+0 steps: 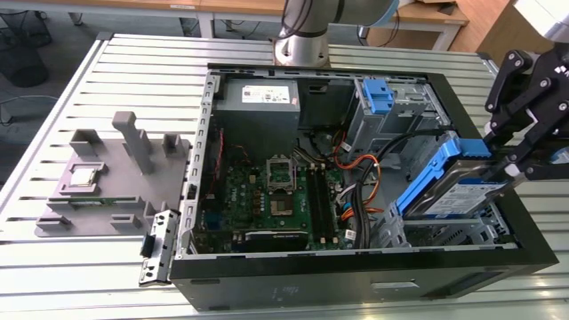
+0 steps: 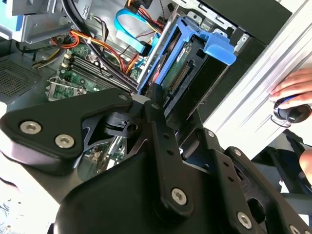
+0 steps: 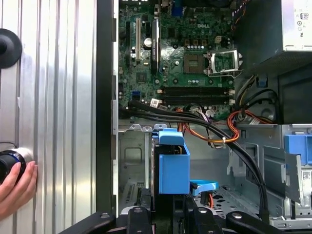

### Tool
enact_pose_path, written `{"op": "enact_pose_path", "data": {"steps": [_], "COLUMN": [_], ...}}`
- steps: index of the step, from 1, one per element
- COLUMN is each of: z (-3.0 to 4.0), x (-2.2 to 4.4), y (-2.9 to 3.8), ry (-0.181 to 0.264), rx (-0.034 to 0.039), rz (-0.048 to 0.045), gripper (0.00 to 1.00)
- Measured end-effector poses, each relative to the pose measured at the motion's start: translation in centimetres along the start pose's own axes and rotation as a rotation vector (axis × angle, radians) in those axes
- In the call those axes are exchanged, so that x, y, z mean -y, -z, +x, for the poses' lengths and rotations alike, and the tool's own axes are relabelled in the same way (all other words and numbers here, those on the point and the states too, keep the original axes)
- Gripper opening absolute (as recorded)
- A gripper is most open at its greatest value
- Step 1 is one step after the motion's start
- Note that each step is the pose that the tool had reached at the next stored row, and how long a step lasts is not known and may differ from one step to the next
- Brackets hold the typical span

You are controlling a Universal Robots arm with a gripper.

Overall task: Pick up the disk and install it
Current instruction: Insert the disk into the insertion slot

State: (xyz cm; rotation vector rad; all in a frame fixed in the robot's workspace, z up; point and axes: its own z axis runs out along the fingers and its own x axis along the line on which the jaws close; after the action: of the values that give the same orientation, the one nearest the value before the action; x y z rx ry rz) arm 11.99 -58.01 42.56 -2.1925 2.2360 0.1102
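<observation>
On the exterior view's left of the open case (image 1: 356, 280), a chip (image 1: 82, 177) sits on a grey fixture (image 1: 124, 187) on the slatted surface (image 1: 53, 280). At the case's right end, the fingers (image 2: 158, 122) clamp the disk (image 1: 454, 193), steeply tilted, its lower end inside the case. A hand (image 3: 17, 187) lies on the surface just outside the case.

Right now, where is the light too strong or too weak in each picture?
Exterior view: even light, but deep shadow inside the computer case beside the power supply. Second wrist view: the slatted table outside the case glares almost white. First wrist view: the slatted table reflects light in streaks; the blue carrier of the disk is well lit.
</observation>
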Motion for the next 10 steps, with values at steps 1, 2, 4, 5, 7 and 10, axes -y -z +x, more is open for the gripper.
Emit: {"op": "enact_pose_path", "data": {"steps": [1, 2, 4, 5, 7, 10], "z": [0.01, 0.02, 0.04, 0.05, 0.06, 0.06], "x": [0.01, 0.02, 0.03, 0.04, 0.05, 0.05], "y": [-0.18, -0.37, -0.73, -0.91, -1.03, -1.04], "ry": [0.0, 0.0, 0.0, 0.0, 0.0, 0.0], "rx": [0.0, 0.0, -0.0001, 0.0, -0.0001, -0.0003], "rz": [0.0, 0.0, 0.0, 0.0, 0.0, 0.0], "gripper": [0.35, 0.35, 0.35, 0.35, 0.35, 0.35]}}
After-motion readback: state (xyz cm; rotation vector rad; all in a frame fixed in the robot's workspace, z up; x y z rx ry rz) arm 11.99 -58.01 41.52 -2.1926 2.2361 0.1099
